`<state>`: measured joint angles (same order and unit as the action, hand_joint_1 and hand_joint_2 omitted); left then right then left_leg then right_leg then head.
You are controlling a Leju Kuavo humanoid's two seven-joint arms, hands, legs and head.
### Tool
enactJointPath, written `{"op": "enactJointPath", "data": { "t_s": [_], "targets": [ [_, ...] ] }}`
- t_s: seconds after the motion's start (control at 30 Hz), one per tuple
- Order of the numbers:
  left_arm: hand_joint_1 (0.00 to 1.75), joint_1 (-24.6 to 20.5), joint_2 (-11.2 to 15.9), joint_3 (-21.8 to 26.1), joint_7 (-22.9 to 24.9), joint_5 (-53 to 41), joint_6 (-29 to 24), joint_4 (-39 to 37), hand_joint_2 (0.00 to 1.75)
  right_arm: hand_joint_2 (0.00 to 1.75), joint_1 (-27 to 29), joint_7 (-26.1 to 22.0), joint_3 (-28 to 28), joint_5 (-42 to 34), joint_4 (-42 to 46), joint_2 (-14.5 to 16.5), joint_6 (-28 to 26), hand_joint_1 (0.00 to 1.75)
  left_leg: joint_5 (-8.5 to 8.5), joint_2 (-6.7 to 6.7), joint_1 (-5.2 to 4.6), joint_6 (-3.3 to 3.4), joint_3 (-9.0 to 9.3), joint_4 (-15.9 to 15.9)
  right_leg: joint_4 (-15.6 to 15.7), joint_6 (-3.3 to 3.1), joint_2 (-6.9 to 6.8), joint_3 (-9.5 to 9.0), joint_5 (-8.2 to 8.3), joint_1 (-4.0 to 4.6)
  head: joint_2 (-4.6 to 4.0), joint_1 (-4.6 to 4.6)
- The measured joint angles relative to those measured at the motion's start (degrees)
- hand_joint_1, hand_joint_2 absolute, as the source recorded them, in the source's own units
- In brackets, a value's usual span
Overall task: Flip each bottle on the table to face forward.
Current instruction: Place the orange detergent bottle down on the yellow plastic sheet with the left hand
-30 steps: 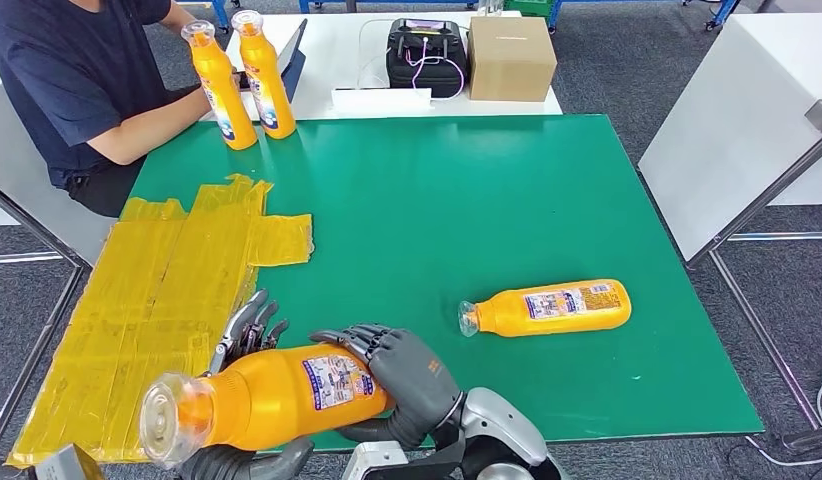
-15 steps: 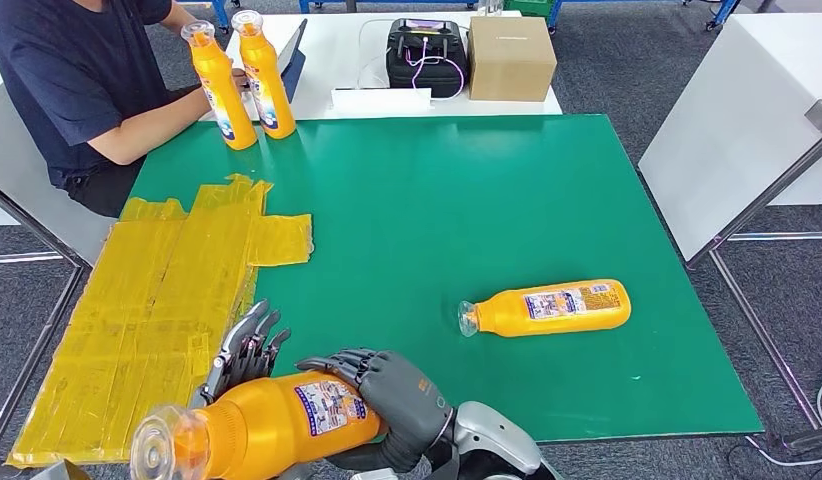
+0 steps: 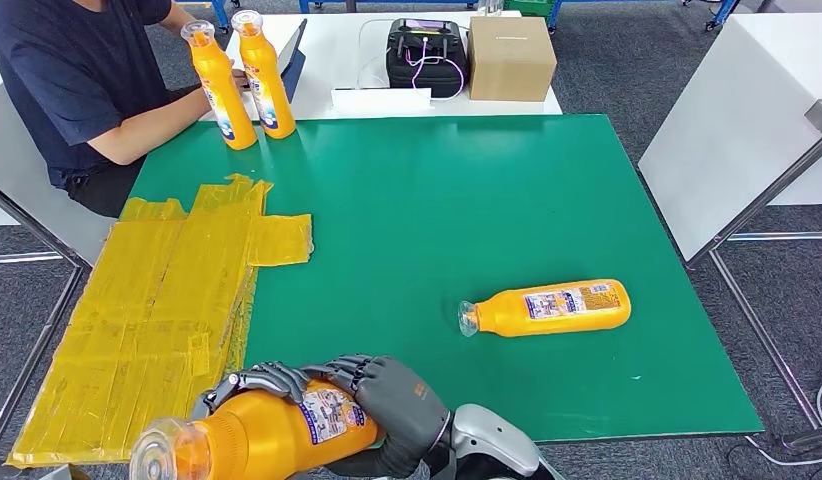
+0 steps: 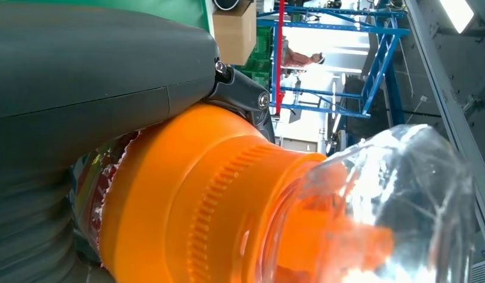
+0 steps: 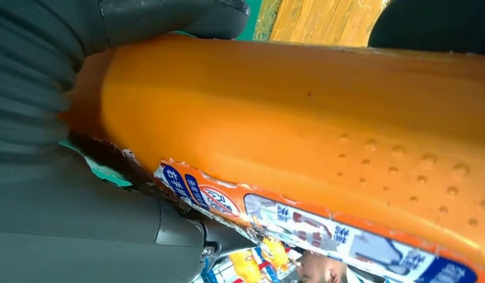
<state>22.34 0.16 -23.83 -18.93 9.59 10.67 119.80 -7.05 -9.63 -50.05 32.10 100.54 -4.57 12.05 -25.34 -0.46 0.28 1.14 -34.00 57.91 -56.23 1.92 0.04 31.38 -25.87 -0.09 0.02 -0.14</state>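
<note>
The robot is holding an orange bottle (image 3: 262,435) with both hands at the near edge of the green surface (image 3: 437,210). The bottle is lying on its side, up off the surface, with its clear cap (image 3: 157,452) pointing to the robot's left and toward the robot. The right hand (image 3: 387,400) is wrapping around the fat bottom end of the bottle, and its dark fingers (image 3: 337,368) are curling over the top, just by the blue and white label (image 3: 327,412). The left hand (image 3: 249,382) is gripping the bottle closer to the neck, with its fingers (image 3: 272,377) bending over the orange body. In the left wrist view the clear cap (image 4: 399,200) and the orange ribbed neck (image 4: 222,206) are looking very big and close. In the right wrist view the orange side of the bottle (image 5: 323,118) is showing small bumps and the edge of the label (image 5: 299,227). A second bottle (image 3: 547,307) is lying on its side on the green surface, well apart on the robot's right, with its label facing up. Two more bottles (image 3: 242,80) are standing up at the far left corner. A person in a dark shirt (image 3: 62,75) is sitting next to them. Yellow tape (image 3: 157,300) is covering the left part of the surface. A brown box (image 3: 510,57) and a black case (image 3: 425,55) are sitting on the white table behind.
</note>
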Motion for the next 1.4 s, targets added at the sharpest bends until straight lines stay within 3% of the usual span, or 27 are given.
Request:
{"op": "enactJointPath", "data": {
  "t_s": [0.17, 0.3, 0.37, 0.43, 0.5, 0.63, 0.77, 0.87, 1.03, 1.17, 1.3, 1.4],
  "targets": [
    [1.75, -0.01, 0.25, -0.04, -0.19, 0.01, -0.01, 0.00, 1.75, 1.75, 0.03, 0.05, -0.26, 0.61, -0.02, 0.00, -0.47, 1.71, 0.00, 0.00, 0.00, 0.00, 0.00, 0.00, 0.00, 0.00, 0.00, 0.00, 0.00, 0.00, 0.00, 0.00],
    [1.75, -0.01, 0.44, -0.07, -0.50, -0.33, -0.36, 0.00, 1.75, 1.75, 0.27, 0.58, -0.37, 4.02, -0.01, 0.04, -2.72, 0.38, 0.00, 0.00, 0.00, 0.00, 0.00, 0.00, 0.00, 0.00, 0.00, -0.01, 0.00, 0.00, 0.00, 0.01],
    [1.75, 0.12, 0.56, -0.07, -0.81, -0.99, -0.85, 0.01, 1.75, 1.75, 0.35, 1.29, -0.44, 6.50, -0.02, 0.20, -4.04, 0.19, 0.00, 0.00, 0.00, 0.00, -0.01, 0.00, -0.01, 0.00, 0.00, -0.01, 0.00, 0.00, 0.00, 0.00],
    [1.75, 0.31, 0.69, -0.03, -1.13, -1.41, -1.27, 0.03, 1.75, 0.87, 0.35, 1.96, -0.54, 8.15, -0.03, 0.42, -4.64, 0.00, 0.00, 0.00, 0.00, 0.00, -0.01, 0.00, -0.01, 0.00, 0.00, 0.00, 0.00, 0.01, 0.00, 0.00],
    [1.75, 0.46, 0.81, 0.12, -1.49, -1.94, -1.60, 0.10, 1.75, 0.00, 0.34, 2.61, -0.58, 9.20, -0.07, 0.56, -4.88, 0.00, 0.00, -0.01, 0.00, 0.00, -0.02, 0.00, -0.01, 0.00, -0.01, -0.01, 0.00, 0.01, 0.00, 0.01],
    [1.75, 0.63, 0.42, 2.38, -3.20, -11.06, -5.65, 0.47, 1.75, 0.00, 0.41, 5.13, -0.08, 12.22, 0.03, 0.66, -6.86, 0.00, 0.01, -0.01, 0.00, 0.00, -0.01, 0.00, -0.01, 0.00, -0.01, 0.00, 0.00, 0.00, 0.00, 0.00],
    [1.75, -0.78, -2.77, 8.51, -2.89, -43.75, -15.86, 1.28, 1.75, 0.00, 2.51, 7.33, 2.92, 15.84, 2.30, 0.10, -8.67, 0.00, 0.02, -0.09, 0.00, 0.02, 0.02, 0.00, 0.01, 0.00, -0.08, 0.01, 0.00, -0.02, 0.00, 0.01],
    [1.75, -2.81, -4.22, 12.52, 0.33, -61.46, -19.14, 0.04, 1.75, 0.00, 6.48, 8.59, 6.50, 18.13, 5.32, -0.92, -9.47, 0.00, 0.02, -0.12, -0.02, 0.02, 0.01, 0.01, 0.02, 0.00, -0.11, -0.01, 0.00, -0.05, 0.00, 0.01],
    [1.75, -7.57, -4.11, 15.11, 8.68, -79.94, -22.04, -9.05, 1.75, 0.00, 12.36, 9.44, 12.41, 19.18, 9.20, -4.34, -10.61, 0.00, 0.01, -0.10, -0.05, 0.02, -0.01, 0.01, 0.02, 0.01, -0.10, 0.02, 0.01, -0.08, 0.00, 0.01],
    [1.75, -10.98, -3.29, 15.37, 12.08, -83.53, -22.51, -16.89, 1.75, 0.00, 13.63, 9.60, 15.39, 19.40, 9.64, -6.29, -10.55, 0.00, 0.01, -0.05, -0.04, 0.03, 0.00, 0.01, 0.01, 0.03, -0.08, 0.02, 0.04, -0.07, 0.00, 0.01],
    [1.75, -13.43, -2.50, 15.32, 14.21, -84.48, -20.83, -21.61, 1.75, 1.75, 13.75, 10.04, 16.61, 19.22, 9.68, -7.47, -9.65, 0.00, 0.03, -0.06, -0.04, 0.03, 0.01, 0.01, 0.01, 0.03, -0.09, 0.01, 0.04, -0.07, 0.00, 0.00],
    [1.75, -16.27, -1.58, 15.31, 16.48, -85.25, -19.10, -26.64, 1.75, 1.75, 13.54, 10.54, 17.74, 18.11, 9.63, -8.82, -8.67, 0.00, 0.05, -0.08, -0.04, 0.06, -0.01, 0.01, 0.00, 0.03, -0.09, -0.01, 0.04, -0.06, 0.00, 0.01]
  ]
}}
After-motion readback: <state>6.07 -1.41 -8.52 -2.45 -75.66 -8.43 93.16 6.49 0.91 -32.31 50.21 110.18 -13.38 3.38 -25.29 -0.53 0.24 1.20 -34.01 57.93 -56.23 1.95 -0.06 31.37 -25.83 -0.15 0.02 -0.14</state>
